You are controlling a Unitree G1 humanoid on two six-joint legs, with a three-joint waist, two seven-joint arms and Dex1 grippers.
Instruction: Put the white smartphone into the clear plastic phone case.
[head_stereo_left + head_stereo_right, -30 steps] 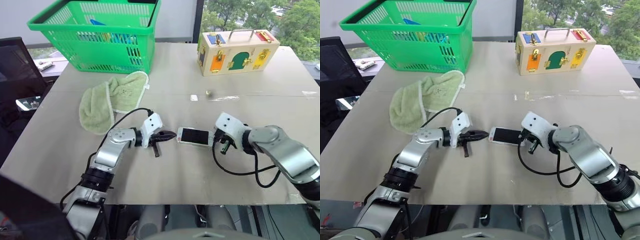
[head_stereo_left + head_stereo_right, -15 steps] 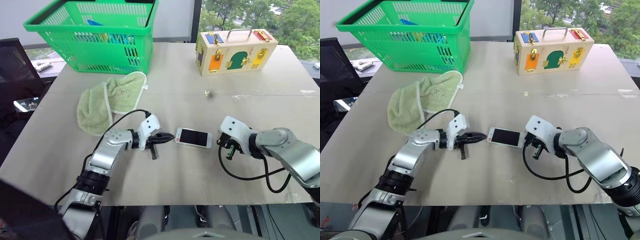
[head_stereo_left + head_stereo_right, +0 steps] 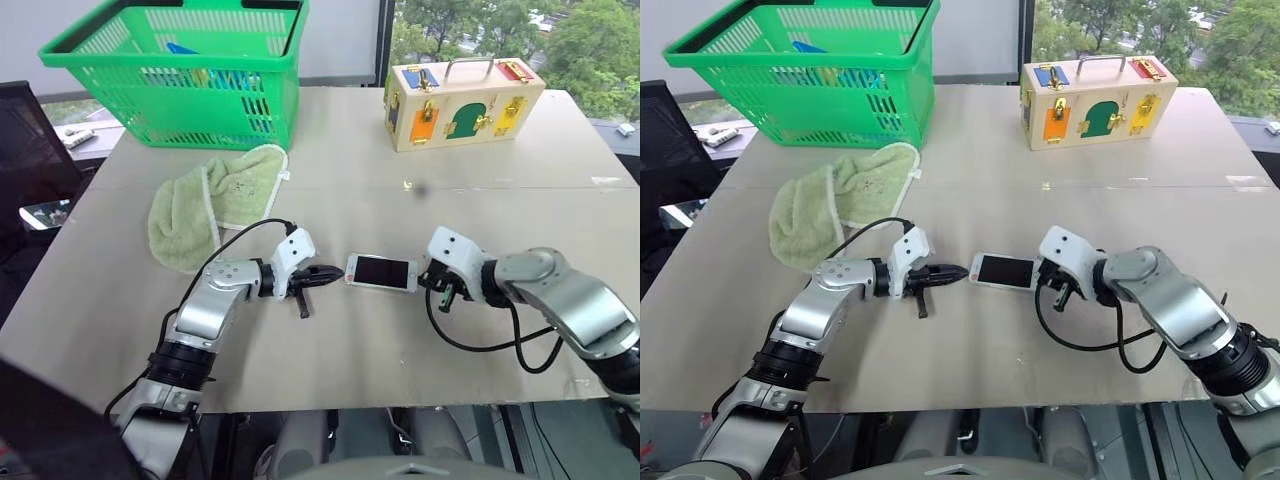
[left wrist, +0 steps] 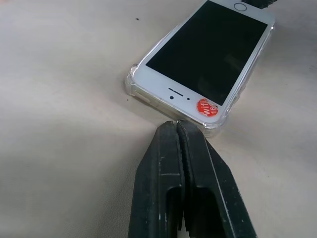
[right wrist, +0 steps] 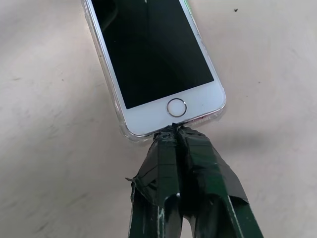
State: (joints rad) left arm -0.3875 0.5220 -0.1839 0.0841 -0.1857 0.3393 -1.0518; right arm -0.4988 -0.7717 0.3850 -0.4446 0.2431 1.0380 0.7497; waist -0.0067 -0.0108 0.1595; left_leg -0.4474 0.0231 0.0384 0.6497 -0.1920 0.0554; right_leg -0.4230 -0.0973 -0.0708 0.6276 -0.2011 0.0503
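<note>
Bare table [image 3: 360, 345] lies below my grippers; the white smartphone [image 3: 381, 271] fills the gap between them, towel [image 3: 205, 200] beyond my left.

A beige table [image 3: 330, 350] fills the frame. Upper left stands a green basket [image 3: 175, 75], below it a green towel [image 3: 205, 200]; upper right a wooden box [image 3: 462, 90]; at center the white smartphone [image 3: 381, 272] in the clear plastic phone case [image 4: 132, 85].

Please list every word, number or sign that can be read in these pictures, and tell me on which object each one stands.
"WiFi" on the round red sticker at the earpiece end of the white smartphone.
"16", with a further character cut off, on the same sticker.
Other marks on the phone: none readable.
Coloured panels of the wooden latch box: no readable text.
Green basket and its contents: too small to read.
</note>
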